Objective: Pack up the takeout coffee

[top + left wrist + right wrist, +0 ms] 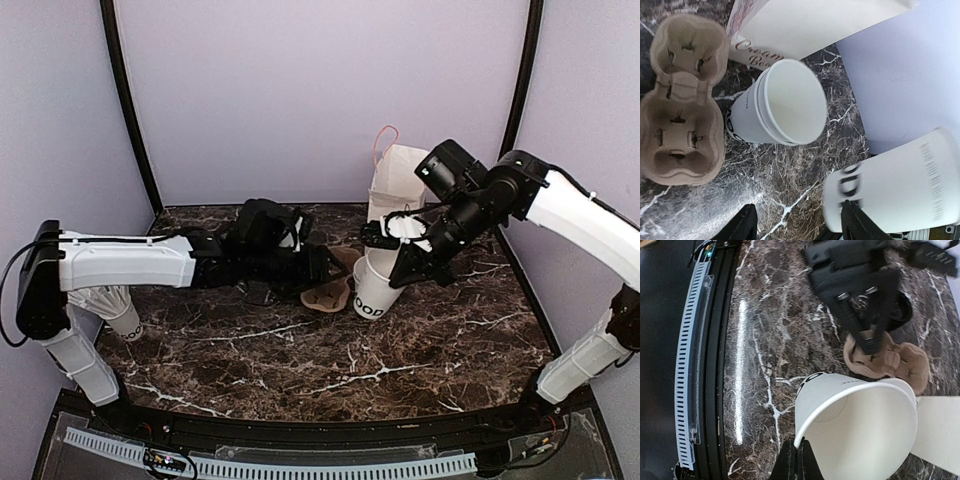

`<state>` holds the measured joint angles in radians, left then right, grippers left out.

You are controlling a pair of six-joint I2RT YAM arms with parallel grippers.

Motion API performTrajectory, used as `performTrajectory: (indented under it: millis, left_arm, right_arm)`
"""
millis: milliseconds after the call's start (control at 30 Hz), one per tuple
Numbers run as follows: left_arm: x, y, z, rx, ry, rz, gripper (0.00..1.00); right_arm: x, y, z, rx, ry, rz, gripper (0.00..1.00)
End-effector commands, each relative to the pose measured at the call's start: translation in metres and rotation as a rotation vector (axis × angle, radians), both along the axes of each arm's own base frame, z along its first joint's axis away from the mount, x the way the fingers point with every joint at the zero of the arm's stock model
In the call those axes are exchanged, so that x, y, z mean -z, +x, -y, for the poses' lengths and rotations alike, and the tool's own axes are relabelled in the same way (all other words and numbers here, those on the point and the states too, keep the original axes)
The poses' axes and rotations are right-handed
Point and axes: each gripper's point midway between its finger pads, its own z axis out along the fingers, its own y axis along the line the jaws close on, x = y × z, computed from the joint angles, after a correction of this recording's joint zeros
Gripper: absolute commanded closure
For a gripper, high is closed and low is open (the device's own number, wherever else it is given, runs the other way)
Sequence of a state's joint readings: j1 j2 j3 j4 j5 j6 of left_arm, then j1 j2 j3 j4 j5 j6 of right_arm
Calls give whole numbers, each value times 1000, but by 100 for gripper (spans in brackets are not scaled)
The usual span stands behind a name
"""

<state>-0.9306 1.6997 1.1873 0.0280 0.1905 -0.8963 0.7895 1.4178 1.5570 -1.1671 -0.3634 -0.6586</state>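
- Walls (320, 90): plain lavender panels enclosing a dark marble table (300, 370).
- Bag (395, 175): white paper with a pink handle, standing at the back right. It is probably where the packed items go.
- Carrier (682, 105): pulp tray lying flat, both visible wells empty.
- Stack (785, 102): two nested lidless cups, upright, near the foot of the bag.
- Held cup (860, 430): lidless and tilted, its lettered base just beside the carrier. Whether it touches the table cannot be told.
- Right gripper (798, 455): pinched shut on the rim of the held cup.
- Left gripper (802, 225): fingers moderately spread with nothing between them, poised near the carrier.
- Coffee: not plainly in view. A dark round form (901, 312) beyond the left gripper may be its lid, but this cannot be told.
- Step in hand, as judged: preparatory. An empty cup is being handled, and nothing is packed yet.
- Next move, as judged: put the held cup aside, then grasp the coffee below its lid, keep it upright and seat it squarely in a carrier well.
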Motion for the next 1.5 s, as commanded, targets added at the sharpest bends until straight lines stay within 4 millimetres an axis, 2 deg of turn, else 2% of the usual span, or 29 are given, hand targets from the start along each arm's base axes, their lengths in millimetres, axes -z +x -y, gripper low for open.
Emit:
performTrajectory:
  millis: [0,33,100,167,267,333,367,400,433,467,500,533,567,600,700,767,833,900,1033,1067,1167,1200,1233,1367,1467]
  left_arm:
    - [-51,11,-56,-115,99,177,40]
    - [-63,18,-73,-171,134,226,39]
    - [-72,27,-97,-208,192,293,36]
    - [-74,40,-117,-203,176,299,34]
    - [-65,66,-148,-223,173,284,34]
    - [-55,94,-178,-279,230,274,35]
    - [-56,101,-181,-277,262,296,35]
    - [-44,111,-187,-286,297,285,35]
    - [-44,117,-186,-281,304,293,35]
    - [-31,125,-189,-281,311,265,35]
    - [-29,127,-182,-255,267,249,35]
    - [-16,133,-183,-251,261,218,36]
    - [-15,135,-176,-228,225,215,36]
    - [-5,137,-174,-213,223,198,36]
    - [9,143,-168,-207,202,172,37]
    - [13,143,-158,-191,140,140,38]
    - [3,145,-148,-173,79,143,39]
    - [-7,150,-143,-164,62,163,39]
    - [-21,159,-144,-147,119,199,39]
    - [-22,159,-145,-140,133,215,39]
    - [-20,154,-154,-147,168,249,39]
    - [-25,152,-156,-145,174,271,39]
    - [-20,149,-159,-149,186,269,39]
    - [-31,144,-162,-148,180,304,39]
    - [-39,142,-162,-145,171,316,39]
  right_arm:
    - [26,-19,-32,-114,-74,32,100]
    - [31,-21,-40,-129,-94,55,100]
    - [41,-26,-58,-166,-113,80,100]
    - [50,-31,-76,-198,-108,94,100]
    - [67,-36,-101,-236,-116,116,100]
    - [75,-35,-115,-241,-132,132,100]
    - [78,-36,-121,-249,-134,130,100]
    - [82,-37,-126,-255,-138,125,100]
    - [85,-38,-131,-260,-137,125,100]
    - [87,-39,-134,-264,-139,129,100]
    - [92,-41,-136,-272,-146,129,100]
    - [98,-42,-137,-279,-159,127,100]
    - [101,-44,-137,-287,-170,127,100]
    - [106,-45,-137,-292,-182,124,100]
    - [120,-49,-135,-309,-226,110,99]
    - [123,-48,-135,-302,-241,115,89]
    - [120,-45,-134,-297,-244,133,76]
    - [112,-45,-131,-308,-234,152,68]
    - [90,-46,-115,-316,-205,177,65]
    - [84,-41,-111,-299,-193,172,65]
    - [62,-5,-95,-177,-131,136,68]
    - [58,8,-88,-133,-121,129,70]
    - [56,20,-80,-94,-121,127,71]
    - [65,57,-50,46,-174,141,71]
    - [79,79,-32,146,-208,134,67]
